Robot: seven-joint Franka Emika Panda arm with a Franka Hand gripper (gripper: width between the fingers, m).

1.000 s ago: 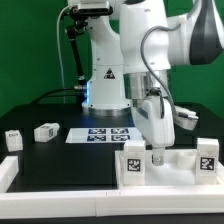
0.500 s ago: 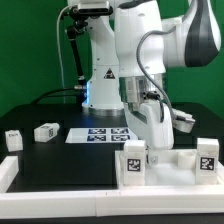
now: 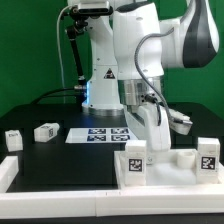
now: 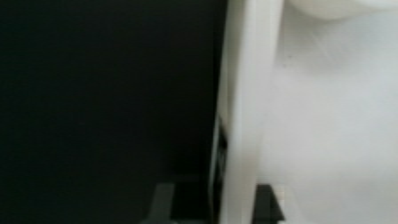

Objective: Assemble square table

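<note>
The square table's white panel [image 3: 170, 168] lies at the front on the exterior view's right. Two tagged white legs [image 3: 133, 163] [image 3: 207, 158] stand on it. My gripper [image 3: 157, 152] points down between them, just above the panel near the left leg. In the wrist view the panel's edge [image 4: 235, 100] runs between my two fingertips [image 4: 173, 203], with black table on one side and the white panel face [image 4: 329, 120] on the other. A dark gap shows between one finger and the edge, but the jaws are nearly shut. Two loose tagged legs [image 3: 45, 131] [image 3: 12, 140] lie on the left.
The marker board [image 3: 105, 135] lies flat before the robot's base. A plain white bar [image 3: 8, 172] sits at the front left edge.
My gripper has come down a little and shifted slightly to the exterior view's left. The panel and its two standing legs have shifted very slightly.
</note>
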